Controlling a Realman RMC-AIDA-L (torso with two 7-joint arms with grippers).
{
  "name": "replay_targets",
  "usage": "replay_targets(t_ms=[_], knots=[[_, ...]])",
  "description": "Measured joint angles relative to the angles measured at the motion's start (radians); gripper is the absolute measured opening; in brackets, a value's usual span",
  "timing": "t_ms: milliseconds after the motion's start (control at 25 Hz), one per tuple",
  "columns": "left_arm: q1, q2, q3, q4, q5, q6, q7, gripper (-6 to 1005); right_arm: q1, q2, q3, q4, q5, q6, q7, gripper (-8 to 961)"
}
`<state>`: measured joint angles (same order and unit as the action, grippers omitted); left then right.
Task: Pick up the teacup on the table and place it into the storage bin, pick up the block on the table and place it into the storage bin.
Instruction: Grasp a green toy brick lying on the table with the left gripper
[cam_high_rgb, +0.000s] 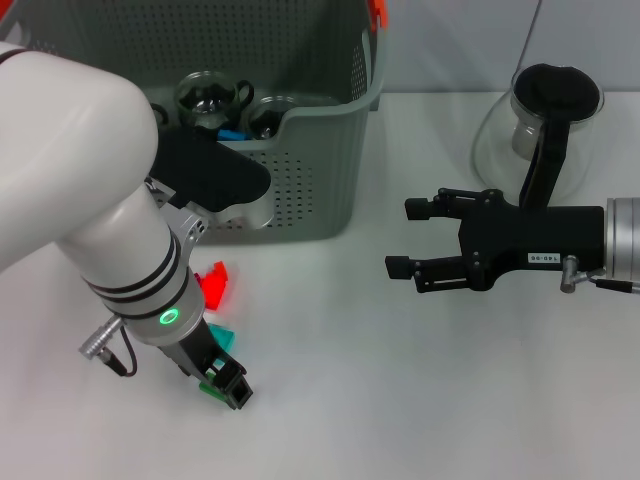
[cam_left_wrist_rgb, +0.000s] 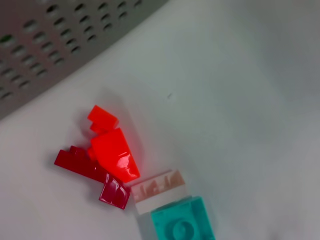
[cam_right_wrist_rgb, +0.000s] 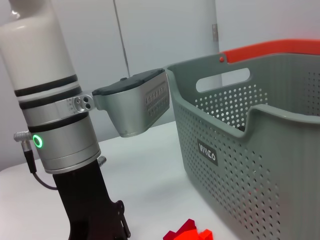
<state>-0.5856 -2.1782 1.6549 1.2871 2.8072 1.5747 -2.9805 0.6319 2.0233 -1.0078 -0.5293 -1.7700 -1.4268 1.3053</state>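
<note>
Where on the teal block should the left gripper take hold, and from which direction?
From straight above, fingers across two opposite flat sides. The teal block lies flat on the table, hollow underside up, so its sides are the only parallel faces. A pale block touches one side and the red blocks crowd beyond it, so pinching the other pair looks safer.

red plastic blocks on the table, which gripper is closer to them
Left. The left gripper is down at the white table just beside the red plastic blocks, while the right gripper hovers well off to their right, jaws open.

1 storage bin (cam_high_rgb: 320, 190), 2 teacups (cam_high_rgb: 205, 98), 2 grippers (cam_high_rgb: 425, 238)
</note>
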Motion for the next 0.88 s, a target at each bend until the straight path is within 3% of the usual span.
replay_targets(t_ms=[200, 880], knots=[[0.000, 0.000, 0.000, -0.001, 0.000, -0.001, 0.000, 683, 0.000, 0.000, 0.000, 0.000, 0.000, 0.001, -0.002, 914], [0.004, 0.000, 0.009, -0.014, -0.007, -0.010, 0.000, 683, -0.001, 0.000, 0.000, 0.004, 0.000, -0.002, -0.006, 914]])
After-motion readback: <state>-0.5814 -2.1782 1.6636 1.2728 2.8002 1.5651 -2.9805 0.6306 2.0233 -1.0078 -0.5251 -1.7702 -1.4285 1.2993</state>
